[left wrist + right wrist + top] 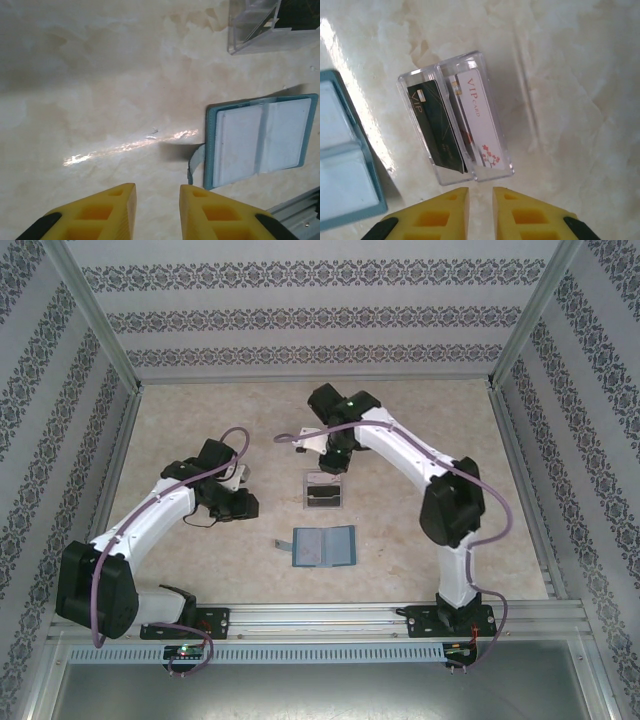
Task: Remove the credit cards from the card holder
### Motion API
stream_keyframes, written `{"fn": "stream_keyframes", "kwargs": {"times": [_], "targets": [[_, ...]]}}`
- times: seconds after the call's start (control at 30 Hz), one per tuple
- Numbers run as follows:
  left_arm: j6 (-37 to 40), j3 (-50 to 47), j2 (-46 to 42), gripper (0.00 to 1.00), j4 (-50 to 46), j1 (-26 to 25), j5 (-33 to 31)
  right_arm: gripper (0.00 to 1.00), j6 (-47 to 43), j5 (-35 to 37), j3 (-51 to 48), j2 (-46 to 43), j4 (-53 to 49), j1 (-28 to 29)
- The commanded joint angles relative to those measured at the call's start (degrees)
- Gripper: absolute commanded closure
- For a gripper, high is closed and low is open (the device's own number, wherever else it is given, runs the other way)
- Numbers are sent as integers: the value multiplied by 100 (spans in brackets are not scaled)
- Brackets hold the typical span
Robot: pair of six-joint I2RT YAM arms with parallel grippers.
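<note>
On the bench (200, 420), a dark card (436, 125) and a white card (477, 120) sit in the clear tray (470, 59) beside the wallet (324, 547), left claw (157, 210) and right claw (481, 212) slightly parted, empty.

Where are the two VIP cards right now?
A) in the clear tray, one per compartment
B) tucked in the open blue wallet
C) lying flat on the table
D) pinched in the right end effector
A: the dark card and the white card sit in separate compartments of the clear tray.

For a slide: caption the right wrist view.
The dark card and white card in clear tray beside opened card holder.
</note>
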Motion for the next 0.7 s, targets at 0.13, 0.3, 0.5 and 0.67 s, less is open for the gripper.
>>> {"fn": "stream_keyframes", "kwargs": {"times": [0.13,0.3,0.5,0.67], "targets": [[-611,-173,134,70,707,-408,481,79,2965,621,-1590,-1228,1549,393],[-913,-248,348,70,1074,-874,483,82,4461,610,-2694,-2079,2305,695],[-1152,-372,875,73,1491,-1347,410,85,6016,317,-3475,-2623,2855,1021],[-1097,-461,1312,81,1616,-1526,365,86,7174,125,-3840,-2799,2970,1132]]}}
